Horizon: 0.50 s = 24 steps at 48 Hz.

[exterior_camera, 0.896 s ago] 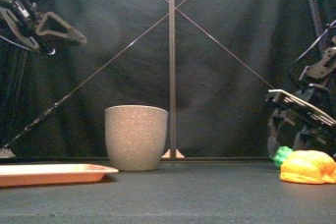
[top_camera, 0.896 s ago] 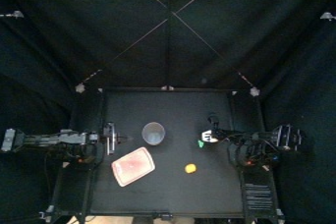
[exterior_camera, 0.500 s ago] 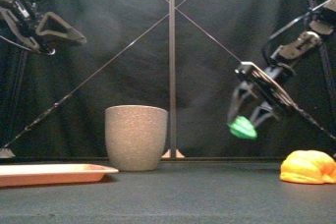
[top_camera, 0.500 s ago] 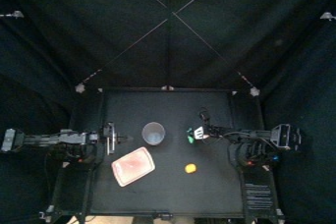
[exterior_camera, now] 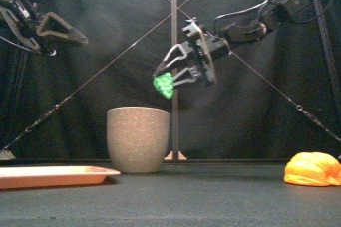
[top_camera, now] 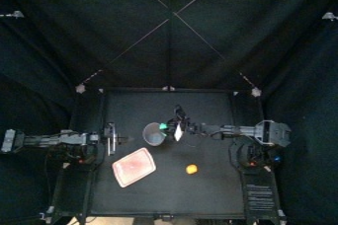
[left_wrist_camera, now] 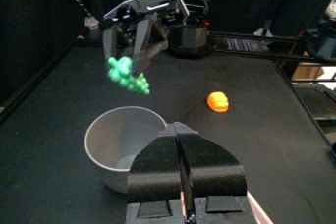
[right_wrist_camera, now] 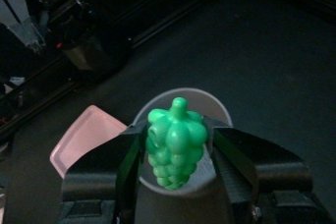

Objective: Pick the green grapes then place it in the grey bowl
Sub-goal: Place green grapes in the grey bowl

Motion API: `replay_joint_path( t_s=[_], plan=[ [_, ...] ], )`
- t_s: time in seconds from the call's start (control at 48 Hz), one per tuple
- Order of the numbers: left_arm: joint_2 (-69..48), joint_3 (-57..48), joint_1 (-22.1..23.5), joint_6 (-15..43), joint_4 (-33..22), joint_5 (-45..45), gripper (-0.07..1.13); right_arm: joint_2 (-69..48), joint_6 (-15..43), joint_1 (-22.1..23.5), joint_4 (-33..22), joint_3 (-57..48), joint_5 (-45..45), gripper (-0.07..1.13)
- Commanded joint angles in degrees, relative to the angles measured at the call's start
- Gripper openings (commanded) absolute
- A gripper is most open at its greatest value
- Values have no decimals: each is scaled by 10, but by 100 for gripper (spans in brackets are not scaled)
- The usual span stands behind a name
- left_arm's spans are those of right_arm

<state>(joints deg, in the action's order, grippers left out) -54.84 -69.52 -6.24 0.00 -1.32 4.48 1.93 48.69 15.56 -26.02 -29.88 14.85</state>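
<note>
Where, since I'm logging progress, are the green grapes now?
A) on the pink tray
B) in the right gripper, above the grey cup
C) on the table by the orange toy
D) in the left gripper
B: the right gripper is shut on the green grapes above the grey cup.

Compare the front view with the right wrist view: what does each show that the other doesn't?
Only the front view shows the orange toy at the table's right, and the grapes hanging clear above the grey cup's rim. Only the right wrist view looks down into the cup's open mouth, with the grapes lined up over it. Both show the right gripper shut on the grapes, the cup and the pink tray.
</note>
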Motion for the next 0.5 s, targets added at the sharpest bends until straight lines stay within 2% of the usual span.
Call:
replay_joint_path(
  t_s=[0.021, 0.188, 0.5],
  plan=[
    [2, 7, -2, 0, -2, 4, 15, 23, -1, -1, -17, 47, 31, 69],
    [2, 6, -2, 0, -2, 4, 15, 75, 4, -1, -47, 78, 33, 69],
    [2, 4, -2, 1, -2, 4, 15, 96, 5, -11, -49, 72, 33, 72]
  ],
)
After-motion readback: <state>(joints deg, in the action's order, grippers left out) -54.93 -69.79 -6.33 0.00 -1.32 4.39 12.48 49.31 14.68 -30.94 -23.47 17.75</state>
